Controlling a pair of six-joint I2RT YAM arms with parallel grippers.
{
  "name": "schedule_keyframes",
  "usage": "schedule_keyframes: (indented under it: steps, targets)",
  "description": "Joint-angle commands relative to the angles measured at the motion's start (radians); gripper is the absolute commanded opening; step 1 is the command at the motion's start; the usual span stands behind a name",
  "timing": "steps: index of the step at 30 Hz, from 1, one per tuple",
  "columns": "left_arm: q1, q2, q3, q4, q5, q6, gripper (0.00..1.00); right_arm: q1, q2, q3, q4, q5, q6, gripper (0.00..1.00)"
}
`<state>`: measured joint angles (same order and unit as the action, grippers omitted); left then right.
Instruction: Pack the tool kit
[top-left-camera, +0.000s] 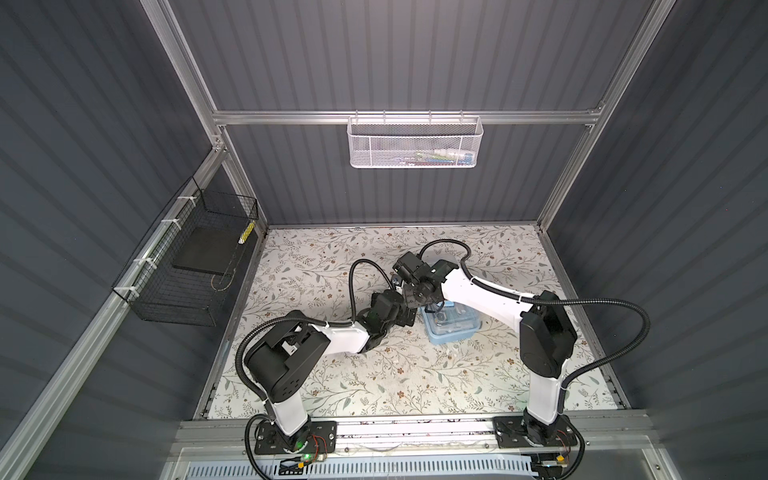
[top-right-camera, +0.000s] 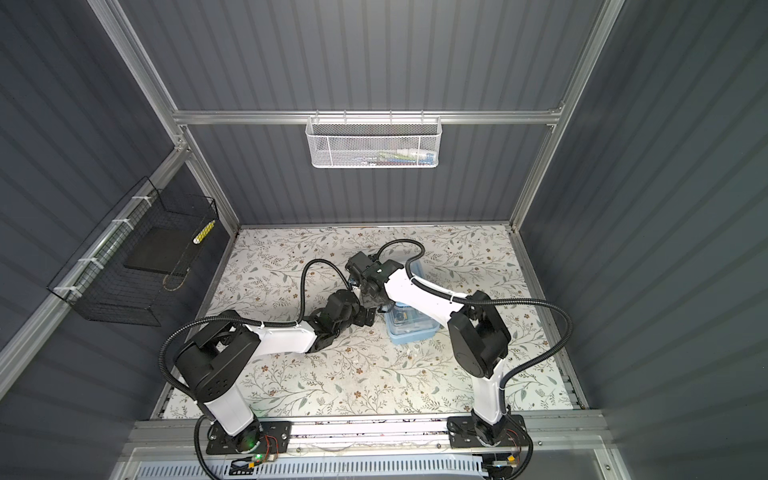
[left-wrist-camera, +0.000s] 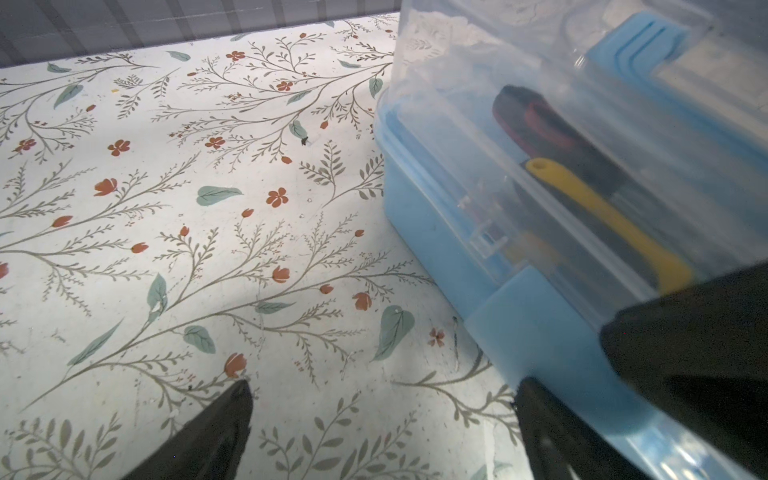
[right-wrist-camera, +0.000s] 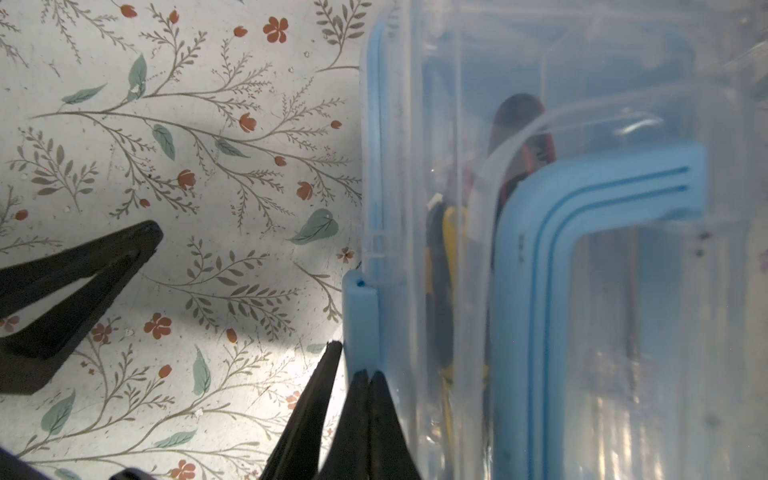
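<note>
The tool kit box (top-left-camera: 452, 330) sits about mid-table on the floral table (top-left-camera: 374, 386). Its long axis runs from the robot's side toward the back wall, and in both top views the right arm hides much of its far half. The clear lid (left-wrist-camera: 478, 83) is down over the light blue base (left-wrist-camera: 432, 232). Through it show a yellow-handled tool (left-wrist-camera: 602, 216) and a black-and-red handle (left-wrist-camera: 540, 120), so the packing itself looks done. The carry handle (right-wrist-camera: 536, 291) lies folded on the lid, parallel to the long axis.

The next move turns on the latch (left-wrist-camera: 536, 328), which sits on the box's long side facing the left arm. The right tool (right-wrist-camera: 369, 376), its fingers pressed together, reaches over the lid from the box's other side, and its tips touch the latch's upper end. The left tool (left-wrist-camera: 384, 384) stands spread wide on the latch side and grips nothing. One of its fingers (left-wrist-camera: 540, 415) is just beside the latch's lower edge; the other (left-wrist-camera: 224, 419) is out over bare table, away from the box.

I cannot tell whether the latch has snapped home. Seating it would mean a push toward the box wall, across the long axis. The right tool is the one in contact with it, and the left arm is on the nearer side.

The white mesh basket (top-left-camera: 415, 145) and the black wire basket (top-left-camera: 187, 266) hang well apart from the box.
</note>
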<state>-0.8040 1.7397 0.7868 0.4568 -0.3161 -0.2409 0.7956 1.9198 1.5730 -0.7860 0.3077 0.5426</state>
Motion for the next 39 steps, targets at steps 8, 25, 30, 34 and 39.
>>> schedule_keyframes:
  steps: [8, 25, 30, 34, 39]
  targets:
    - [-0.004, 0.000, 0.031, 0.025, 0.014, -0.016, 1.00, -0.004, 0.015, 0.020, -0.047, 0.028, 0.008, 0.04]
    - [-0.004, -0.007, 0.037, 0.019, 0.024, -0.018, 1.00, 0.007, -0.090, 0.016, 0.003, 0.029, 0.003, 0.05]
    - [-0.003, -0.009, 0.040, 0.019, 0.025, -0.018, 1.00, 0.005, -0.130, -0.008, 0.020, 0.047, 0.002, 0.06]
    - [-0.004, -0.018, 0.040, 0.014, 0.023, -0.012, 1.00, -0.012, -0.167, -0.046, 0.013, 0.089, 0.007, 0.06]
    - [-0.004, -0.029, 0.040, 0.013, 0.022, -0.010, 1.00, -0.065, -0.209, -0.130, 0.021, 0.105, 0.015, 0.06]
